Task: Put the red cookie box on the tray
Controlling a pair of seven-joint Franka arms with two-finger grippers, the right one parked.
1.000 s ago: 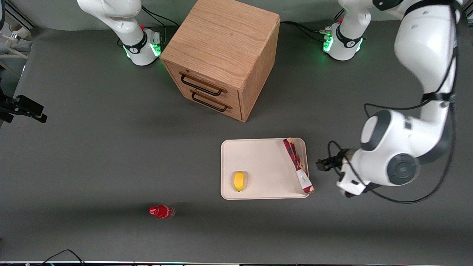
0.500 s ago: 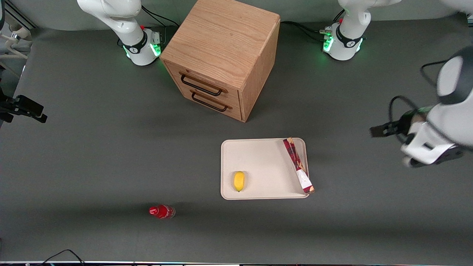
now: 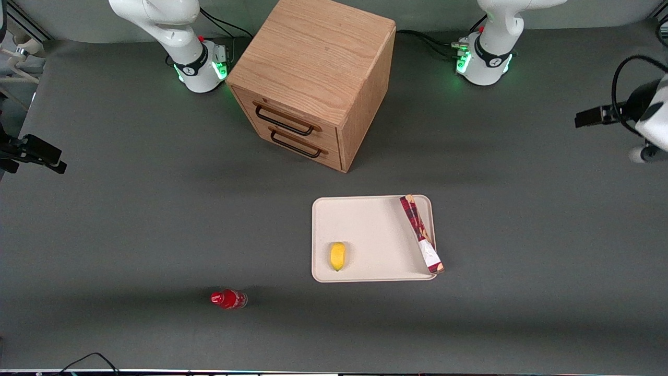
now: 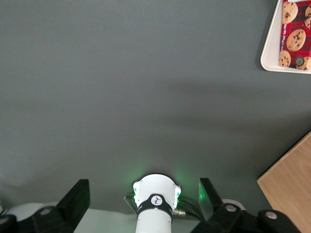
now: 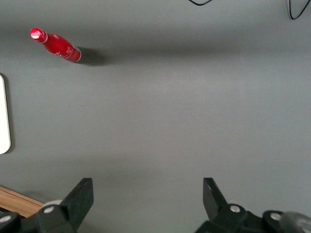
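The red cookie box (image 3: 421, 235) lies on the cream tray (image 3: 365, 219), along the tray's short side nearest the working arm. Its white-and-tan end overhangs the rim at the corner nearest the front camera. In the left wrist view the red cookie box (image 4: 294, 41) shows its cookie pattern on the tray's (image 4: 269, 54) corner. My left gripper (image 4: 144, 187) is open with nothing between its fingers. It hangs high over bare table, well away from the tray at the working arm's end (image 3: 649, 125).
A yellow lemon (image 3: 338, 256) lies on the tray. A wooden drawer cabinet (image 3: 313, 78) stands farther from the front camera than the tray. A small red bottle (image 3: 228, 299) stands on the mat toward the parked arm's end, nearer the front camera.
My left gripper has pulled away from beside the tray, rising and moving toward the working arm's end and farther from the front camera. The cookie box has stayed on the tray.
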